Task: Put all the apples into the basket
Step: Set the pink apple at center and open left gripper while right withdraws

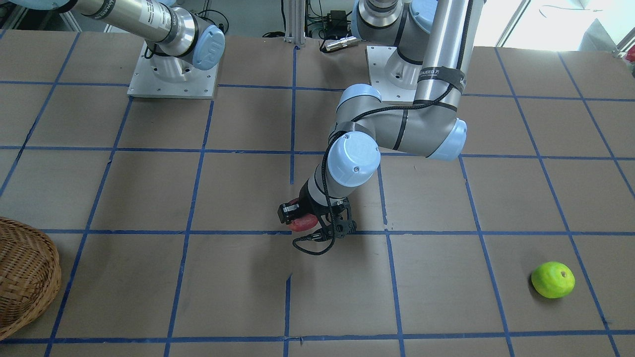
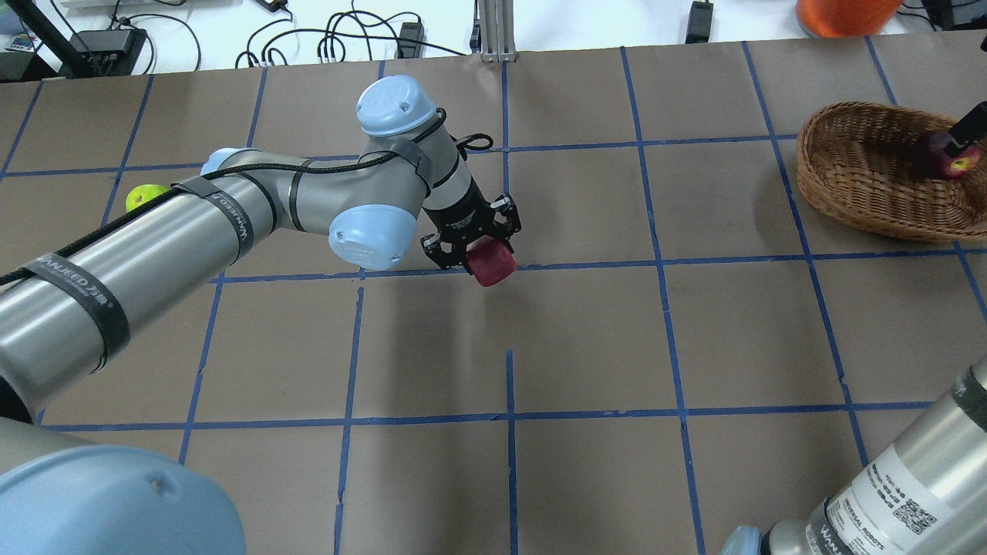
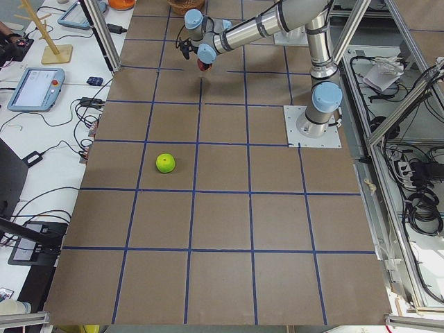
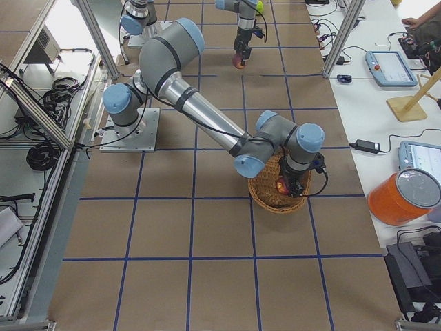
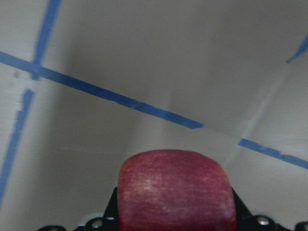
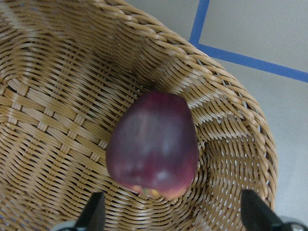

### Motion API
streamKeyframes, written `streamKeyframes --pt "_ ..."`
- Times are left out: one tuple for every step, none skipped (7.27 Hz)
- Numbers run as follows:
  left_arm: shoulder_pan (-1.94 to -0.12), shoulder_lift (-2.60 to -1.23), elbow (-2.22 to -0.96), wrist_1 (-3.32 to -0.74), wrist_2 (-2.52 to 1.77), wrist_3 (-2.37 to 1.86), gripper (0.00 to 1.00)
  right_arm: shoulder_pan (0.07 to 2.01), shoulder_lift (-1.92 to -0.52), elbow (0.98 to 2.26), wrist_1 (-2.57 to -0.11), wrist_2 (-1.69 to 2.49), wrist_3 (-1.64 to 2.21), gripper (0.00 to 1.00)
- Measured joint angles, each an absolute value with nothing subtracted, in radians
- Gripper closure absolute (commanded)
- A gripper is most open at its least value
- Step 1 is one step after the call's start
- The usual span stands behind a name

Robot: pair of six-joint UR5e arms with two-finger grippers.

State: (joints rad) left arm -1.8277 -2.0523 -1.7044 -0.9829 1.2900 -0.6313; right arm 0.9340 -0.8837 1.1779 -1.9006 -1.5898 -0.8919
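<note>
My left gripper (image 2: 476, 253) is shut on a red apple (image 2: 492, 263) and holds it above the middle of the table; the apple fills the bottom of the left wrist view (image 5: 177, 192). My right gripper (image 6: 171, 216) is open over the brown wicker basket (image 2: 864, 177). Its fingertips (image 6: 95, 214) stand wider than the dark purple-red apple (image 6: 153, 144) that lies inside the basket (image 6: 231, 120). A lime green apple (image 1: 553, 280) lies on the table on my left, partly hidden behind my left arm in the overhead view (image 2: 143, 196).
The basket (image 1: 22, 277) stands at the table's right end. An orange container (image 2: 844, 11) sits beyond the table's far edge near it. The arms' base plates (image 1: 173, 74) are at the near edge. Blue tape lines cross the brown table.
</note>
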Motion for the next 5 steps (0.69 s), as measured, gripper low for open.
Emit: streamKeyframes --pt "-1.836 -2.066 -1.706 -0.969 1.289 -0.635 0.00 0.948 -0.898 1.171 -1.895 -1.593 -0.883 0.00" --pt "-1.841 -2.065 -1.702 -0.963 1.290 -0.634 0.00 0.979 -0.927 1.162 -1.872 -1.594 -0.857 0.00" --pt "-1.841 -2.052 -1.690 -0.962 1.293 -0.629 0.00 1.027 -0.963 1.159 -1.822 -1.592 -0.807 0.00" --pt "-1.829 -2.032 -1.669 -0.979 1.305 -0.624 0.00 1.085 -0.995 1.160 -1.755 -1.590 -0.739 0.00" --pt "-1.792 -2.002 -1.634 -1.040 1.323 -0.606 0.00 1.150 -1.022 1.165 -1.690 -1.586 -0.669 0.00"
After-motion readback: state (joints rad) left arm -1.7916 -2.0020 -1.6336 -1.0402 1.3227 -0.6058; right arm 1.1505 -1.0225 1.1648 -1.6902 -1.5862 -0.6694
